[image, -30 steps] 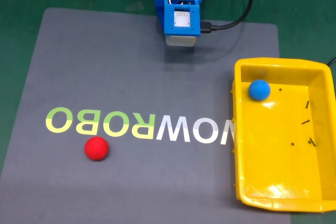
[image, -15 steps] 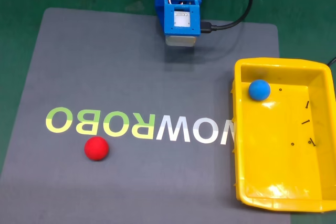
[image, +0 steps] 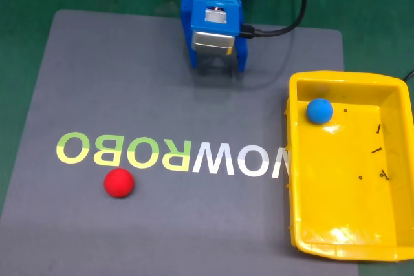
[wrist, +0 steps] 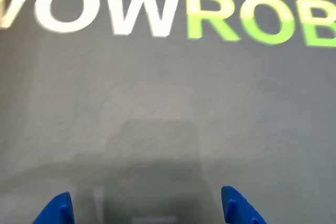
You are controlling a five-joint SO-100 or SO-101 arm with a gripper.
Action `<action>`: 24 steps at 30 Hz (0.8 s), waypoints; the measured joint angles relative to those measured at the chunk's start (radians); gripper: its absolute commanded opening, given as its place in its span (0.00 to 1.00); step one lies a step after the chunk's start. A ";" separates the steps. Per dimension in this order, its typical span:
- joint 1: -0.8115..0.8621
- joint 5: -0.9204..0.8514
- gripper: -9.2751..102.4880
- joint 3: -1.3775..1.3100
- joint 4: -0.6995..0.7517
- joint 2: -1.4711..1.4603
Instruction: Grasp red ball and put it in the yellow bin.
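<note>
Red ball at rest on the mat while the arm had tilted forward since the earlier frame.

The red ball, small, matte and round, lay unmoved on the grey mat just below the green "ROBO" lettering, well left of the yellow bin holding the blue ball. At the far edge, the blue gripper hung empty, its two fingertips spread apart.

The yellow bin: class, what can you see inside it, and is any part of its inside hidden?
Inside the yellow bin lie a blue ball near its far left corner and a few small dark specks. The picture's right edge cuts off part of the bin.
</note>
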 measured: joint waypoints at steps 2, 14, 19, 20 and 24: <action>0.026 -0.017 0.37 -0.060 -0.089 -0.123; 0.155 -0.037 0.36 -0.543 -0.373 -0.919; 0.186 -0.037 0.36 -0.712 -0.394 -1.144; 0.192 -0.037 0.36 -0.746 -0.396 -1.186; 0.207 -0.037 0.36 -0.888 -0.396 -1.355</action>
